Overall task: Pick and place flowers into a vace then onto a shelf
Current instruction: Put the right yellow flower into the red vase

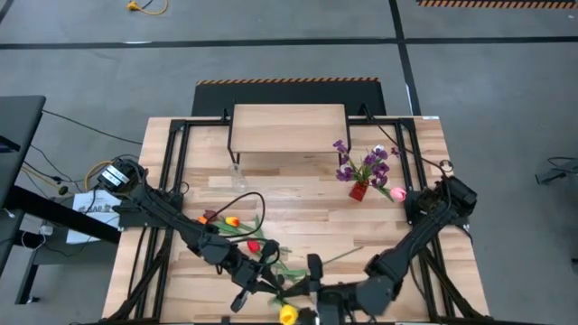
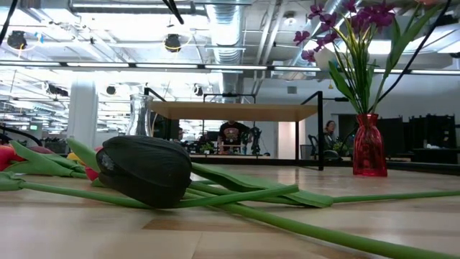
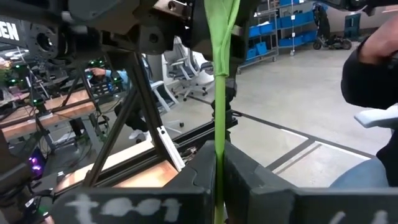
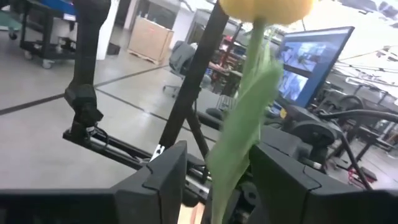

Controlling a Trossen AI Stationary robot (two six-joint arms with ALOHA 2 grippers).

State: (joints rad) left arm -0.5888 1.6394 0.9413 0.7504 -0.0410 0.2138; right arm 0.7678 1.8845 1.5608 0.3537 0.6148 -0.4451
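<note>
A yellow flower (image 1: 287, 314) stands upright at the table's near edge, between my two grippers. My left gripper (image 3: 219, 186) is shut on its green stem. My right gripper (image 4: 217, 180) is open. Its fingers stand on either side of the stem and leaf just under the yellow head (image 4: 264, 6); a gap shows beside one finger. Other flowers (image 1: 237, 226) lie flat on the table left of centre, a black one (image 2: 144, 171) among them. A red vase (image 1: 359, 190) with purple sprigs stands right of centre. The shelf (image 1: 289, 128) stands at the far edge. My left gripper pinches the yellow flower's green stem (image 3: 219, 163) between its two fingers. The fingers come in level and lie across the stem. The stem stands upright and runs on above the fingers.
A clear glass vase (image 1: 237, 171) stands by the shelf's near left leg. A pink flower (image 1: 397, 193) leans out to the right from the red vase (image 2: 369, 147). A person's dark sleeve (image 3: 373, 68) shows beyond the table's near edge. Bare wood lies between the shelf and the grippers.
</note>
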